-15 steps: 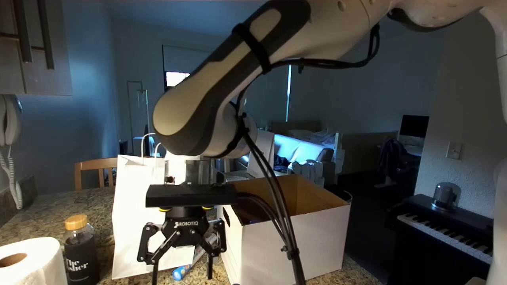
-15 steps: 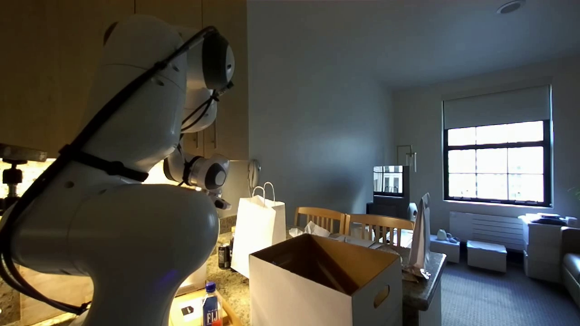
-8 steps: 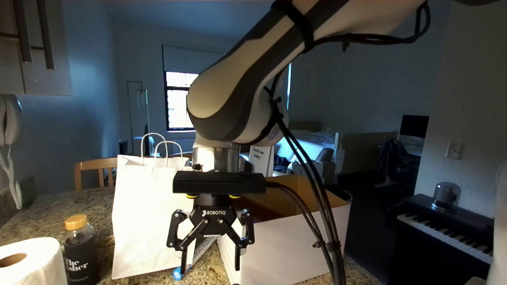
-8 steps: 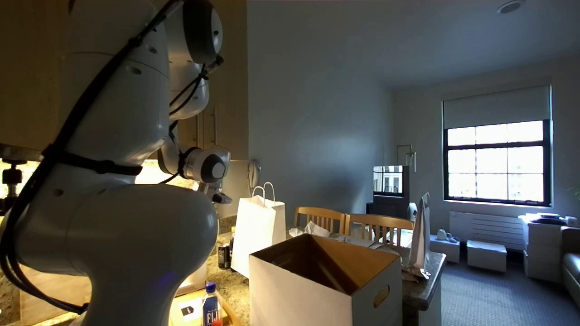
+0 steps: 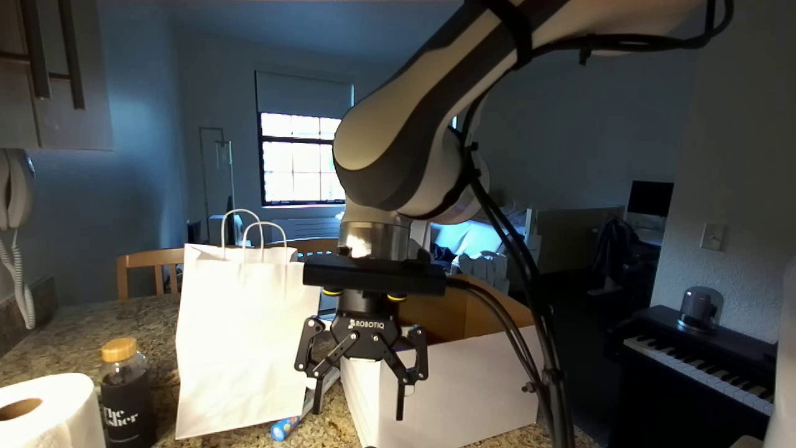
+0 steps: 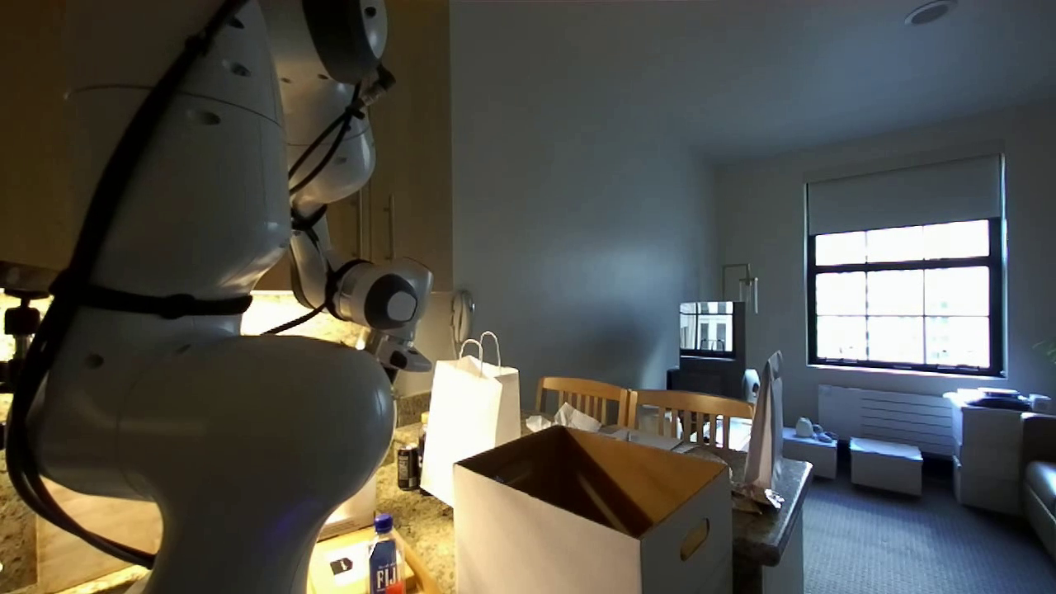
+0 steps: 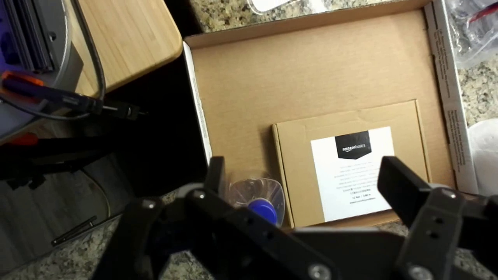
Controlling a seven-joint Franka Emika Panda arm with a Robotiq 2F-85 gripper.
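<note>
My gripper (image 5: pixel 359 412) hangs pointing down with its fingers wide apart and nothing between them. In the wrist view a shallow cardboard tray (image 7: pixel 311 74) lies below the gripper (image 7: pixel 303 171). Inside it is a flat brown box (image 7: pixel 295 155) with a white label (image 7: pixel 352 175). A clear bottle with a blue cap (image 7: pixel 263 210) stands beside that box, near the left finger and partly hidden by it. The same bottle (image 6: pixel 384 565) shows a FIJI label in an exterior view, where the robot's own body hides the fingers.
An open white box (image 5: pixel 460 386) and a white paper bag (image 5: pixel 242 342) stand on the granite counter, with a blue tube (image 5: pixel 286 428) between them. A paper towel roll (image 5: pixel 62 410) and a dark bottle (image 5: pixel 127 404) are at the left. A can (image 6: pixel 408 467) stands near the bag.
In an exterior view the gripper has moved right and a little up, away from the front of the paper bag. The fingers have stayed apart; the objects on the counter have not moved.
</note>
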